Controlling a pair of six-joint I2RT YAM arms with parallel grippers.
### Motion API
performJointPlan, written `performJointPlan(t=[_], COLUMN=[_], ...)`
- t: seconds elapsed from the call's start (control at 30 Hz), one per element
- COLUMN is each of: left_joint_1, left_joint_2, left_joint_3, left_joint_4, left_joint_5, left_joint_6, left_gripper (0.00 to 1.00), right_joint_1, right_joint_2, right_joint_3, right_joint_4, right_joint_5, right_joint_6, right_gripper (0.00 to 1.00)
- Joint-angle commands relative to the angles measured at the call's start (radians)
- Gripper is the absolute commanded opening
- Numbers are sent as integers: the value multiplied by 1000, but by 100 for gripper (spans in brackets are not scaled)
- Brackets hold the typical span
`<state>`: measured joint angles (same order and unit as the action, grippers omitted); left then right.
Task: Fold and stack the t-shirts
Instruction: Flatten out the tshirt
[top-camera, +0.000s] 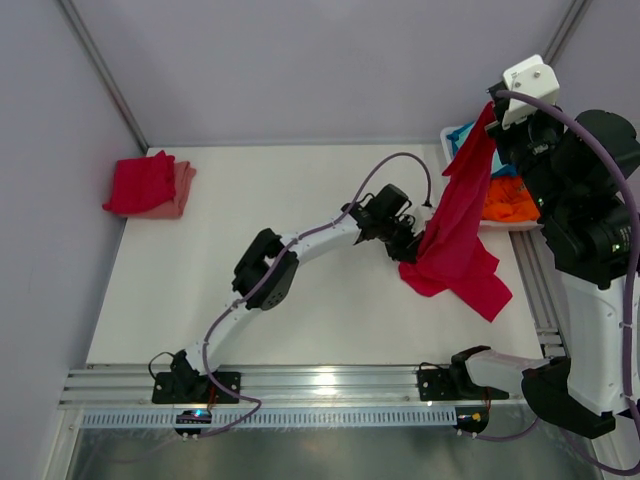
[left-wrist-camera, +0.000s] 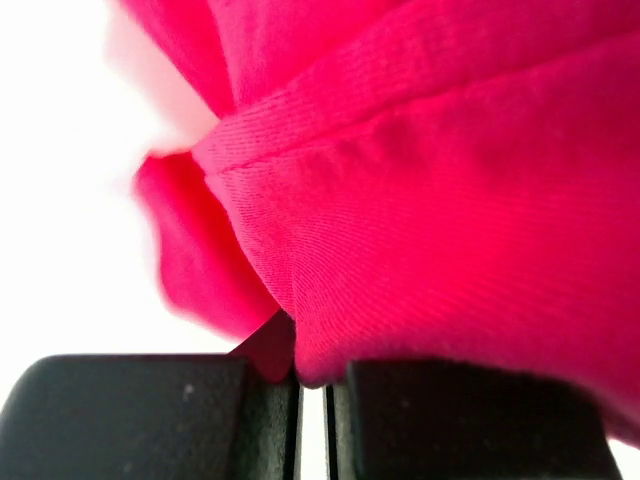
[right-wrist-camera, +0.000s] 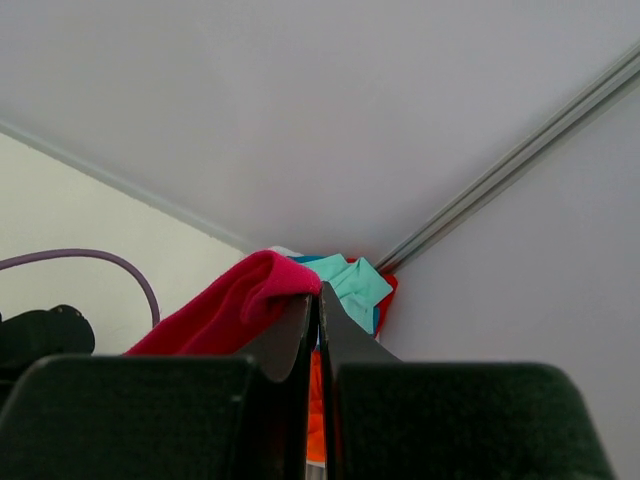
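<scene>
No readable text, label or number anywhere.

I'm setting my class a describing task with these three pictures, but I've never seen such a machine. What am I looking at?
These are two robot arms bolted to the near edge of a white table. The wide picture looks down from above; the other two come from cameras on each wrist. The right gripper, raised high, and the left gripper, lower down, are both shut on one crimson t-shirt, which drapes down to the table. Two folded shirts sit at the far left; a basket of more shirts stands at the far right.
</scene>
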<state>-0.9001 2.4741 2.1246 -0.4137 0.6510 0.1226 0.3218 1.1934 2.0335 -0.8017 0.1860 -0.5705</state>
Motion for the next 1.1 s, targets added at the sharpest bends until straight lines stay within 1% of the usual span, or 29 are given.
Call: performJointPlan(t=[0.0,0.03,0.1,0.13,0.2,0.23,0.27,0.33,0.4,0.43,0.47,0.53,0.57,0.6,0.73,0.77,0.8,0.87,0.9,0.97,1.0,1.07], left_joint_1=[24,32,70,99,130,163,179,227,253,274,282,305,311,323,331,331,333,333,333,333,333,333], left_joint_2=[-136,-191,-246,-298,-343,-383,-400,-441,-469,-480,-504,-529,-558,-570,-642,-670,-685,-716,-746,-773,-799,-817], left_joint_3=[-89,-118,-208,-233,-294,-304,-311,-311,-310,-311,-314,-316,-315,-313,-276,-272,-270,-284,-291,-322,-334,-353], left_joint_4=[-36,-19,6,15,36,27,13,-16,-62,-71,-85,-88,-91,-88,-93,-88,-74,-54,-47,-33,-39,-132], left_joint_5=[-238,-323,-407,-506,-588,-628,-642,-730,-784,-824,-896,-968,-1026,-1060,-1209,-1269,-1301,-1349,-1398,-1426,-1427,-1404], left_joint_6=[95,97,100,104,109,111,123,130,166,181,198,245,262,287,371,393,408,462,483,537,546,523], left_gripper=[0,0,0,0,0,0,0,0,0,0,0,0,0,0,0,0,0,0,0,0,0,0], right_joint_1=[3,5,3,5,3,3,3,3,3,3,3,3,3,3,3,3,3,3,3,3,3,3], right_joint_2=[-29,-31,-43,-48,-61,-66,-74,-83,-94,-98,-103,-120,-130,-136,-167,-172,-178,-201,-207,-224,-227,-241], right_joint_3=[-18,-25,-64,-76,-116,-136,-147,-179,-202,-228,-246,-307,-334,-393,-545,-573,-628,-674,-711,-752,-766,-795], right_joint_4=[65,71,81,87,91,93,94,98,104,108,116,140,151,179,242,255,284,312,334,355,363,378], right_joint_5=[27,30,41,44,52,53,56,56,59,64,66,69,69,64,64,67,69,67,66,67,70,81], right_joint_6=[-17,-20,-29,-31,-38,-40,-40,-43,-46,-51,-55,-63,-69,-72,-94,-98,-100,-106,-109,-124,-132,-146], right_gripper=[3,3,3,3,3,3,3,3,3,3,3,3,3,3,3,3,3,3,3,3,3,3])
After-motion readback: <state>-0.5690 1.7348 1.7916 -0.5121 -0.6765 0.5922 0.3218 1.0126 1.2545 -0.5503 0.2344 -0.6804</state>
